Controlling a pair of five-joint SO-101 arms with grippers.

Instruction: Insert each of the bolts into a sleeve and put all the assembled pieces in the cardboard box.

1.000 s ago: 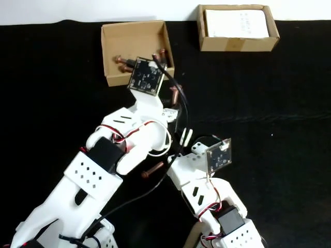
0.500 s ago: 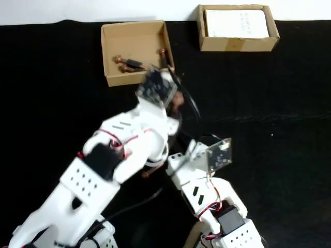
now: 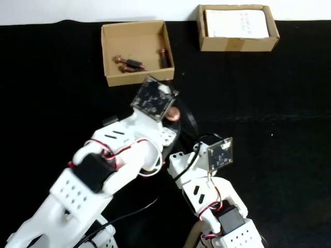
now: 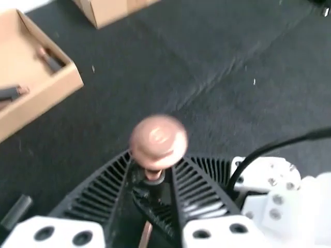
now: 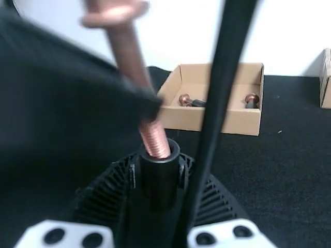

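From the high view, the cardboard box [image 3: 137, 77] sits near the desk's [image 3: 284, 129] far edge, left of its middle. It already holds a few assembled pieces [image 3: 132, 63], two by its left wall and one by its right. A second box [image 3: 238, 44] with white sheets in it stands well apart toward the far right corner. The left arm [image 3: 129, 150] and right arm [image 3: 207, 191] meet near the desk's middle, where the copper head of a bolt [image 3: 172, 114] shows beside the left arm's camera board. From the left wrist, the left hand [image 4: 153, 186] is opening around the bolt's shank just beneath the round head, with the head standing clear of the black ribbed fingers [image 4: 201, 181]. A dark cylinder [image 4: 15, 212] lies on the desk near it, possibly a spare sleeve, though I cannot be sure. From the right wrist, the right hand [image 5: 158, 181] pinches a black sleeve [image 5: 158, 173] upright, and the bolt's threaded end sits in its mouth, tilted and only just entered. So the task looks partly done: this pair must be pushed home and carried to the cardboard box, and more pieces may wait. A black cable [image 5: 217, 103] hangs across just beside the sleeve and could snag, and the two hands are crowded close together.
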